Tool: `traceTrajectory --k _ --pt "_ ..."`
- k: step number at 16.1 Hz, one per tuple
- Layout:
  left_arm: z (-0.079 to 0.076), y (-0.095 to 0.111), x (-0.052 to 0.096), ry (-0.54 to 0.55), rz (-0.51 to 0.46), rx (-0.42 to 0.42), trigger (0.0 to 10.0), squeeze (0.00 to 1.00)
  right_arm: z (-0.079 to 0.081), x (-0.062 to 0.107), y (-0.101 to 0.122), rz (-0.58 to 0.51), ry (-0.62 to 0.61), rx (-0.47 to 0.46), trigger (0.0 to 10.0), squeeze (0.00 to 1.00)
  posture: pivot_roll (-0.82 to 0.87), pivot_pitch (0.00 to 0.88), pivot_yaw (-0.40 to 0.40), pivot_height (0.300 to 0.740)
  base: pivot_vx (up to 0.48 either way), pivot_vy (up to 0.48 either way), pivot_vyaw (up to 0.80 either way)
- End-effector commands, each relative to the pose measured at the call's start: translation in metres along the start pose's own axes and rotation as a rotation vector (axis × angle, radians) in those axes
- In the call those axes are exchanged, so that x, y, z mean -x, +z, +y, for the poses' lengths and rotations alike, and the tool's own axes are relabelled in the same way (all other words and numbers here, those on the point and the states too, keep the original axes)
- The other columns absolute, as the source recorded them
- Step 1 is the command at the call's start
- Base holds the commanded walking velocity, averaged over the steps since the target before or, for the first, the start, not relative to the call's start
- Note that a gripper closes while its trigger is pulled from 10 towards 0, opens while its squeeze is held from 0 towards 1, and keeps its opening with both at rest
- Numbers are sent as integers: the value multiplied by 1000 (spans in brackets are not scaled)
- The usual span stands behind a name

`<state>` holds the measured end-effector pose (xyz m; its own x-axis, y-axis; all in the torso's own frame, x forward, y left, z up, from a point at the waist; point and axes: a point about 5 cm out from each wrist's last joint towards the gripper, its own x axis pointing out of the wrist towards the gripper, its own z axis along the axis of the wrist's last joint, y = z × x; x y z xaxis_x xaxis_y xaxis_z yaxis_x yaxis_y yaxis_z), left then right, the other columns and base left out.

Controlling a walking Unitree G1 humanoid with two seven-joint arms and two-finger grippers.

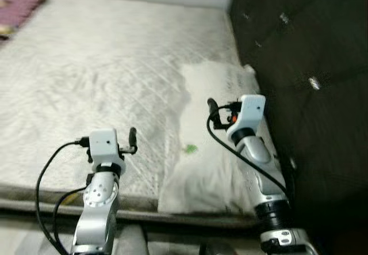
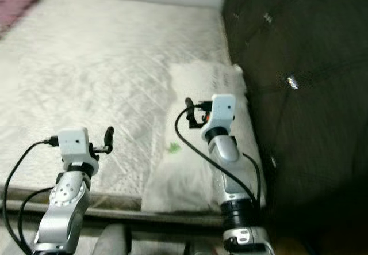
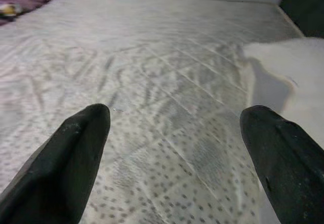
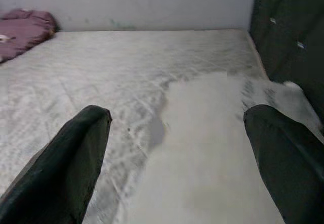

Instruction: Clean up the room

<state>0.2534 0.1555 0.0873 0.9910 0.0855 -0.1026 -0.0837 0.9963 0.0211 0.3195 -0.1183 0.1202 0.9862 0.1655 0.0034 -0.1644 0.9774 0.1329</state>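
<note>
Pillow (image 1: 215, 151) lies on the mattress (image 1: 103, 71) beneath the spread-fingered right gripper (image 4: 177, 148); left gripper (image 3: 172, 153) likewise spread.

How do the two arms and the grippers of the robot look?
Both arms are silver metal with black joint rings. Each wrist carries a white boxy housing, and black cables loop along each arm. The left gripper and the right gripper each have two long black fingers. An orange spot marks the right wrist.

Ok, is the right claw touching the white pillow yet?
Apart. Right wrist view shows the right claw open above the white pillow, nothing between its fingers.
</note>
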Motion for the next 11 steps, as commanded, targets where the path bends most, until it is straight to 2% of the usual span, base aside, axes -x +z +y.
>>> traceTrajectory --k 1,10,11 --pt "-1 -1 -1 -12 15 0 10000 0 -2 0 3 -9 -14 -7 10000 0 22 0 -73 740 0 0 0" --pt "-4 -1 -2 -37 18 3 10000 0 -9 -1 1 -1 -80 43 10000 0 21 0 -74 740 0 0 0" --pt "-4 -1 -2 -39 18 5 10000 0 -9 -1 1 -2 -84 41 10000 0 21 0 -74 740 0 319 0"
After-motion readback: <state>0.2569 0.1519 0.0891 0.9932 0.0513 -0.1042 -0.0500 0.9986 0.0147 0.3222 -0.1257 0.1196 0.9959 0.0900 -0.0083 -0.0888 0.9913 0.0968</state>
